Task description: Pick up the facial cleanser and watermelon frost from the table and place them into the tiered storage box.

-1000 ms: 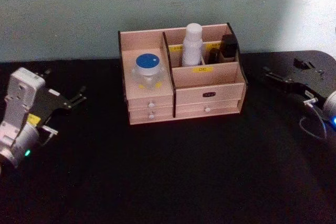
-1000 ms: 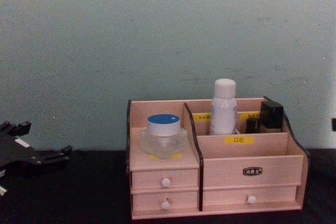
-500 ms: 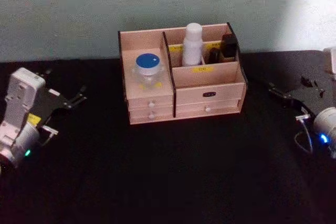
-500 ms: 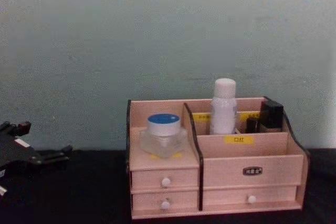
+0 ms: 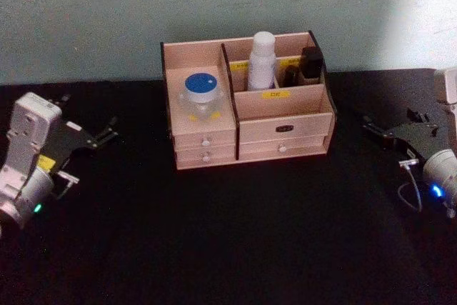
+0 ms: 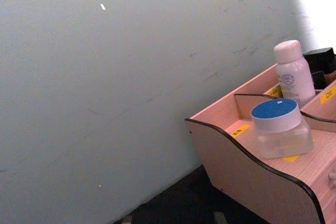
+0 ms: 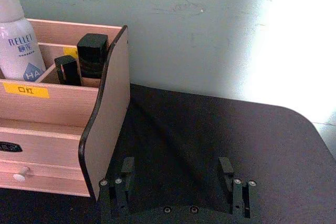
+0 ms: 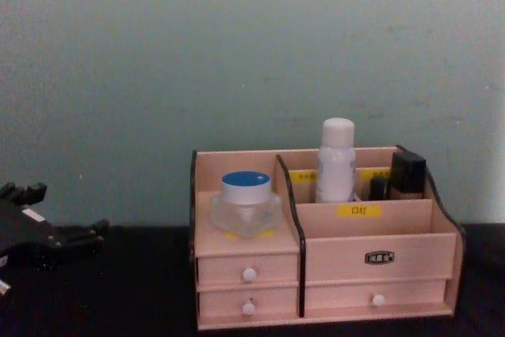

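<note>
The tiered storage box point(image 5: 285, 116) stands at the back middle of the black table. A clear jar with a blue lid point(image 5: 201, 91) sits on its left step. Upright in a rear compartment is a white bottle point(image 5: 262, 60). I cannot tell which of these is the facial cleanser or the watermelon frost. My left gripper point(image 5: 108, 129) rests open at the left, well away from the box. At the right my right gripper point(image 5: 375, 128) is open too, and in the right wrist view this gripper point(image 7: 176, 169) has nothing between its fingers beside the box's side wall point(image 7: 113, 103).
Small black containers point(image 5: 309, 62) fill the box's rear right compartment. The box has white-knobbed drawers point(image 8: 249, 275) in its front. A pale green wall point(image 8: 252, 53) rises right behind the box. Dark tabletop point(image 5: 235, 233) stretches in front of it.
My right gripper has come down a little to the right of the box. The left arm and the things in the box have not moved.
</note>
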`<state>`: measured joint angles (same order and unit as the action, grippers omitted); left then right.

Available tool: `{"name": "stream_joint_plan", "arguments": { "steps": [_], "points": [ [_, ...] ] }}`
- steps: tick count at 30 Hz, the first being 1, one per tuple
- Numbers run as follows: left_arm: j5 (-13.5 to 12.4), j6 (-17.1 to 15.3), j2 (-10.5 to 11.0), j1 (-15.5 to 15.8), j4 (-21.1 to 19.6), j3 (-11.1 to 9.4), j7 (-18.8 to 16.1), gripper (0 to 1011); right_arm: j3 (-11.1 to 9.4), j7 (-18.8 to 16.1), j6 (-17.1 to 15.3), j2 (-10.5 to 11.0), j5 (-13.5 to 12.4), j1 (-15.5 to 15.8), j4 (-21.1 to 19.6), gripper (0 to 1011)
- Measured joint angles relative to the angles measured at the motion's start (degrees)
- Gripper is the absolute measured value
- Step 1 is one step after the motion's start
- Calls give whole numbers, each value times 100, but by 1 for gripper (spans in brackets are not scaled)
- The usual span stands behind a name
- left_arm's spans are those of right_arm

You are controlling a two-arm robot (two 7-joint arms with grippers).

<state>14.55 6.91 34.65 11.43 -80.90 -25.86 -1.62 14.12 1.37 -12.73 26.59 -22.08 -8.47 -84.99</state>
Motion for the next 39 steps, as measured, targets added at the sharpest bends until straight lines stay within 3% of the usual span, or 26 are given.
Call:
{"name": "stream_joint_plan", "arguments": {
  "steps": [39],
  "points": [
    [0, 0, 0, 0, 0, 0, 0, 1001, 0, -9, 0, 22, -21, 3, -26, 1003]
  ]
}}
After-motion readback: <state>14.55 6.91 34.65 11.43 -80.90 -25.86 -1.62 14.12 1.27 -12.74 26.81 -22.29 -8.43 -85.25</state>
